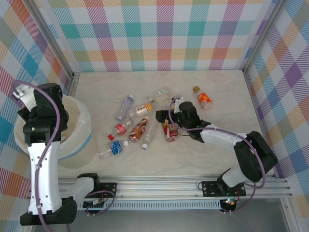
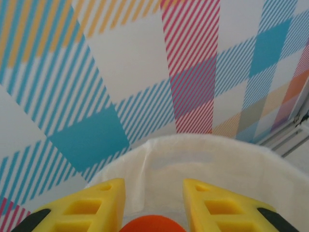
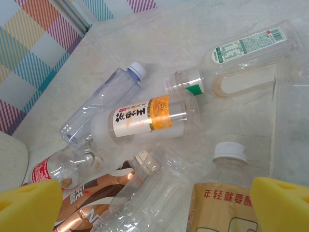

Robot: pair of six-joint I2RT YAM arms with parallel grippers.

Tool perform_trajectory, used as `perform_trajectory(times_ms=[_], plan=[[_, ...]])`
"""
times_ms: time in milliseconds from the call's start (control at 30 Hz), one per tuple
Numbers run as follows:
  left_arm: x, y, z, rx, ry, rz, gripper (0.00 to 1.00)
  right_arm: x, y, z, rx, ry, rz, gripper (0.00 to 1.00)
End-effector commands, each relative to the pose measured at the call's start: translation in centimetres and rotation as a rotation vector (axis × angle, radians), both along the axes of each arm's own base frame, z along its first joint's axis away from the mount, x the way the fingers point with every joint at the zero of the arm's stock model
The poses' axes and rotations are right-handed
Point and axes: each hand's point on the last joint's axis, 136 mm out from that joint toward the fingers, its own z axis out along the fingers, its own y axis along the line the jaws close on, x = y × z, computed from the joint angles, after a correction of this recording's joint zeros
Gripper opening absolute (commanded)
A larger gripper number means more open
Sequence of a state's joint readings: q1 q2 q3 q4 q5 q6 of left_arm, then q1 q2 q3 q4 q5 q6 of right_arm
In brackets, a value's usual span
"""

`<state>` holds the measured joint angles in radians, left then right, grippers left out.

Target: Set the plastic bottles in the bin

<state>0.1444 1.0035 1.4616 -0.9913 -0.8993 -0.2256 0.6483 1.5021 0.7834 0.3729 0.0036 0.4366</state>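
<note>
White arms (image 1: 43, 179), black joints (image 1: 46, 104), purple cables (image 1: 58, 113), yellow fingers (image 2: 91, 208).

orange object (image 2: 152, 224): cut by bottom edge, identity unclear | bin (image 1: 81, 126): partly hidden behind left arm (image 1: 43, 159)

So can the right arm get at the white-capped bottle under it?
Probably yes. The right gripper hangs open over the white-capped bottle, and nothing lies on top of it. A clear bottle lies close beside it, also between the fingers, so closing may catch both.
</note>
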Motion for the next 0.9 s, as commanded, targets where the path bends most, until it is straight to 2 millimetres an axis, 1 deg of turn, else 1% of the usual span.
perform_trajectory(times_ms=[0,67,167,200,233,300,333,367,467,500,533,633,700,767,867], plan=[[1.2,-0.5,-3.2,-0.148,0.011,-0.051,0.00,0.2,1.1,1.6,0.033,-0.026,0.041,1.00],[1.7,-0.8,-4.1,-0.175,0.020,-0.071,0.00,0.1,1.0,1.5,0.029,-0.025,0.040,1.00],[2.2,-1.2,-4.1,-0.191,0.018,-0.100,0.00,0.0,0.7,1.4,0.023,-0.023,0.026,1.00],[2.2,-1.2,-4.0,-0.191,0.015,-0.107,0.07,0.0,0.5,1.3,0.020,-0.021,0.019,1.00],[2.2,-1.3,-3.9,-0.190,0.006,-0.112,0.21,0.0,0.3,1.2,0.018,-0.019,0.010,1.00],[2.3,-1.5,-3.6,-0.190,-0.019,-0.132,0.57,0.0,-0.1,0.9,0.013,-0.014,-0.010,1.00],[2.3,-1.6,-3.5,-0.192,-0.031,-0.140,0.70,0.1,-0.3,0.9,0.012,-0.013,-0.023,1.00],[2.4,-1.8,-3.4,-0.196,-0.041,-0.151,0.80,0.2,-0.7,0.7,0.006,-0.009,-0.048,1.00],[2.9,-2.6,-3.0,-0.222,-0.076,-0.205,0.96,0.4,-2.2,0.3,-0.023,-0.004,-0.120,1.00],[3.2,-2.9,-2.8,-0.231,-0.092,-0.231,0.99,0.5,-2.7,0.2,-0.035,-0.002,-0.142,1.00],[3.5,-3.4,-2.5,-0.241,-0.109,-0.264,1.00,0.5,-3.3,0.1,-0.049,0.003,-0.167,1.00],[4.1,-4.8,-1.3,-0.265,-0.180,-0.355,1.00,0.5,-5.2,-0.5,-0.096,0.036,-0.235,1.00],[4.4,-5.9,-0.2,-0.281,-0.246,-0.427,1.00,0.1,-6.7,-1.5,-0.145,0.081,-0.283,1.00],[4.8,-7.9,1.3,-0.299,-0.328,-0.548,1.00,-0.6,-9.0,-3.0,-0.222,0.152,-0.359,1.00],[5.6,-11.5,3.1,-0.337,-0.428,-0.767,1.00,-1.9,-12.0,-5.0,-0.291,0.262,-0.439,1.00]])
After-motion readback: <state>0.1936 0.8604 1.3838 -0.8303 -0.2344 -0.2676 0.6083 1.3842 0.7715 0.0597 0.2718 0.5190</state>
